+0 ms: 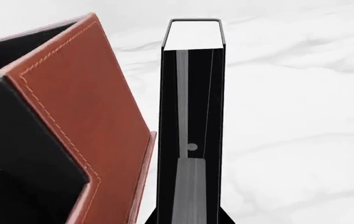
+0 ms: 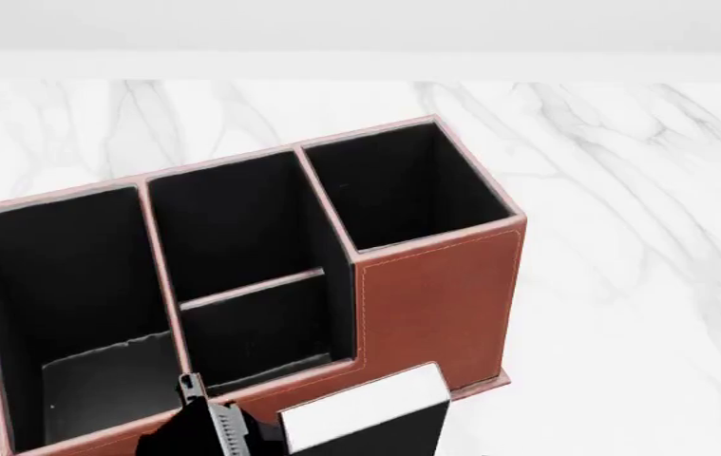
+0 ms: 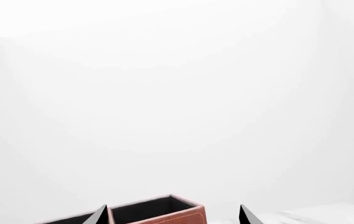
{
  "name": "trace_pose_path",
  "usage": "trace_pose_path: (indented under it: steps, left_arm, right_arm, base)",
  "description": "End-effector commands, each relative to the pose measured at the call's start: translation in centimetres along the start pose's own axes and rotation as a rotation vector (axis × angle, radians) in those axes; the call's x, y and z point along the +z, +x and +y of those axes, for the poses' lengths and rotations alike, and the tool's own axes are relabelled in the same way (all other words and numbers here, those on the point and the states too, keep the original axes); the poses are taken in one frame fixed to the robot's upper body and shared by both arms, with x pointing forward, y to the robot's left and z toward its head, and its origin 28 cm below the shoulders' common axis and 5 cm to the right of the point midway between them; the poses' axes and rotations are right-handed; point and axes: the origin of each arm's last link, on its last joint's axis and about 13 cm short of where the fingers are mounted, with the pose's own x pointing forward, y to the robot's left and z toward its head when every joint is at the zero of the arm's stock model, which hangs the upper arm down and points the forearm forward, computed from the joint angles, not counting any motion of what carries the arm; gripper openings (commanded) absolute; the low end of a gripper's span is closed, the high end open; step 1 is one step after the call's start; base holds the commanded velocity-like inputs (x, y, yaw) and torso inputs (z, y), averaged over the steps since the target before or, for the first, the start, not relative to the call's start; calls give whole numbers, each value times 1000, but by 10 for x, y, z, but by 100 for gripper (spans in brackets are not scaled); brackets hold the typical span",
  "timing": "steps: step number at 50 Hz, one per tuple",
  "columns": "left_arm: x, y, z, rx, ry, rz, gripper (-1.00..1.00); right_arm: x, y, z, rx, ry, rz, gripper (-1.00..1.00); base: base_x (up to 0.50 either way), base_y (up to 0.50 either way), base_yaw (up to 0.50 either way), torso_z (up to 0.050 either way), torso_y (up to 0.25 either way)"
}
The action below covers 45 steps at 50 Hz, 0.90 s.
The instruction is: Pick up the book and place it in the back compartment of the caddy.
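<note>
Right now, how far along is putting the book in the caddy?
Done: the left gripper looks shut on the book. In hand: the book is upright just outside the caddy, by its brown wall. Left: carrying it over that wall into the back compartment. The right gripper is open and holds nothing.

The caddy (image 3: 158,211) shows low between the right end effector's (image 3: 173,215) spread fingertips.
</note>
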Motion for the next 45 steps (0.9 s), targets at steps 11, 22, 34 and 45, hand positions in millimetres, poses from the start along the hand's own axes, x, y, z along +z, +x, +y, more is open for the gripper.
trace_pose_path:
  steps: [11,22,34,45]
  left_arm:
    - [34,-32,14,108,-13,-92,-100]
    - [46,-50,30,172,-39,-80,-100]
    - [56,-66,40,161,-135,-96,-100]
    - [65,-75,48,132,-201,-50,-100]
  right_arm:
    - [-1,0,1,3,-7,6,100]
    - [-2,0,1,5,-10,11,100]
    - [-5,0,3,14,-17,20,100]
    - [-5,-1,4,24,-26,23,100]
  base:
    - [0,0,0,0,2]
    - [0,0,0,0,1]
    - [0,0,0,0,1]
    - [0,0,0,0,2]
